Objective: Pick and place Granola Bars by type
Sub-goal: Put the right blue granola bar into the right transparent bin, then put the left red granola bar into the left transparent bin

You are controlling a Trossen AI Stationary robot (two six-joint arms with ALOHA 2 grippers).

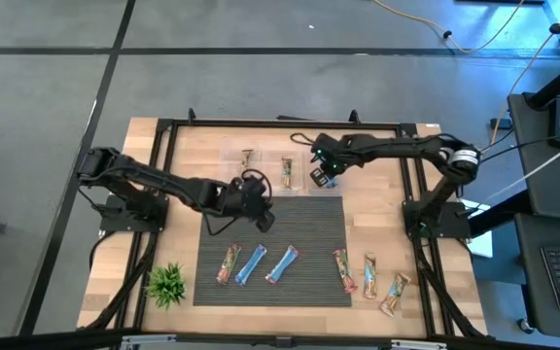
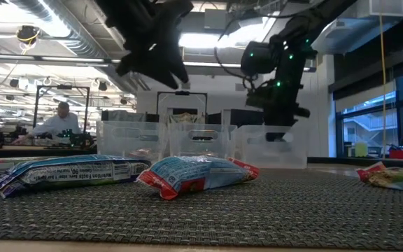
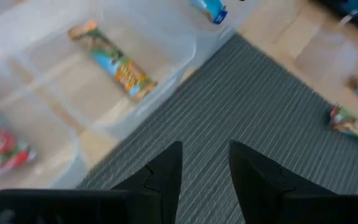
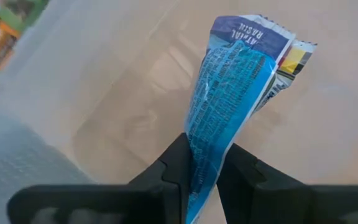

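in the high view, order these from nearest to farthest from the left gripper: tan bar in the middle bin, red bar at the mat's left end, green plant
Measured from the left gripper over the mat's far left part:
1. Tan bar, in the middle clear bin beyond the mat.
2. Red bar, at the near left end of the mat.
3. Green plant, at the table's near left corner.

The high cam looks straight down on the whole table [image 1: 377, 243] from well above, both arms in frame. The low cam sits at mat level, right up against the nearest bars, facing across to the clear bins [image 2: 194, 143] and the room behind. The left wrist cam peers past the left gripper [image 3: 205, 180] at mat and bins just ahead of it. The right wrist cam is tight on the right gripper [image 4: 201, 180], bin floor beyond. All four share those bins.
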